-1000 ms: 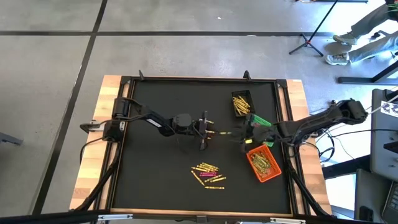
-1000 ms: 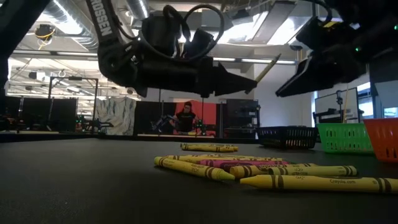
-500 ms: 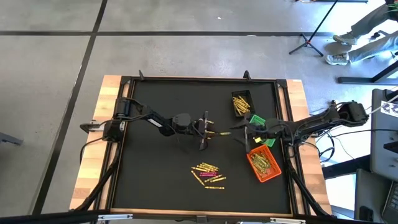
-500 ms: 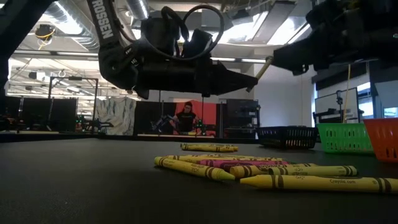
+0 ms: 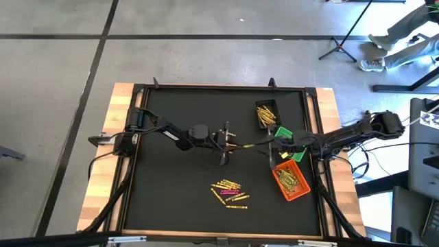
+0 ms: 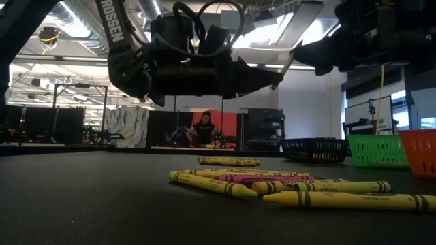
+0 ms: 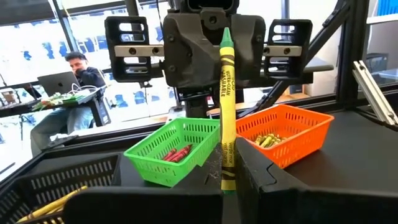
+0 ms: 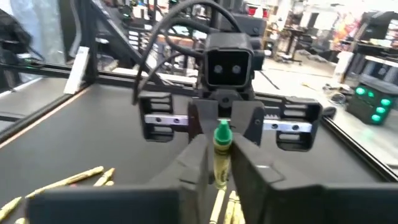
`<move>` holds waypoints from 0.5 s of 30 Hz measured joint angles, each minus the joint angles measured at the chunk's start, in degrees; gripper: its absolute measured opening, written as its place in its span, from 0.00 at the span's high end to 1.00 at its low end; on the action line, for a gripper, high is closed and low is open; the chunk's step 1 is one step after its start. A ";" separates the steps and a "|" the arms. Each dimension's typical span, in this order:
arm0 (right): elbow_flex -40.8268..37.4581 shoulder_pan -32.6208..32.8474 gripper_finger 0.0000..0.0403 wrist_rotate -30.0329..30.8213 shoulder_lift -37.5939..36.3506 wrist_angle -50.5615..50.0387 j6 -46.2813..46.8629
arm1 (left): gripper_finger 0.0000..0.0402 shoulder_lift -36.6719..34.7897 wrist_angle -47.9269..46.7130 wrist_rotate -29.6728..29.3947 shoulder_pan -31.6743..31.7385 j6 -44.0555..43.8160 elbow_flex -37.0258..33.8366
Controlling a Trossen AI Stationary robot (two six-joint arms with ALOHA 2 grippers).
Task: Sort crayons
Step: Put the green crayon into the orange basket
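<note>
A: Closest to the low camera, what lies on the desk?

B: The loose crayons, a small heap of mostly yellow sticks with a pink one among them, flat on the dark surface toward the front edge. Neither hand is touching them.

A: And above them?

B: The held crayon, yellow-green, hangs in the air over the middle of the desk. Its long axis tilts steeply up from the left hand to the right. The left hand is clamped on one end. The right hand faces it from the other side, and in its own wrist view its fingers press against both sides of the green-tipped end, so it looks closed on the stick too.

A: So both hold the same crayon?

B: It seems so; this reads as a hand-over. The coming move likely depends on the left hand letting go, since pulling the stick away before that would strain both grips.

A: What sits behind the right hand?

B: The green bin with a few red sticks is just beside it, and the orange bin holding yellow ones is a bit nearer the front. The black bin, also with yellow ones, is farther back. The right arm is the nearer one to all three.

A: Anything in the way?

B: Nothing between the right hand and the bins. Far off, a person sits in the room.
</note>
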 joint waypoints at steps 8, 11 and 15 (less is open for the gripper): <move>2.91 0.02 0.98 2.01 3.25 -0.66 -1.82 | 1.00 0.00 0.00 -0.11 0.02 -0.02 0.00; 3.16 0.02 0.98 2.37 3.25 -1.68 -2.80 | 0.99 0.00 -0.12 -0.13 0.02 0.01 0.00; 3.16 0.02 0.97 2.59 3.25 -2.22 -2.89 | 0.91 0.00 -0.36 -0.18 0.04 -1.10 0.00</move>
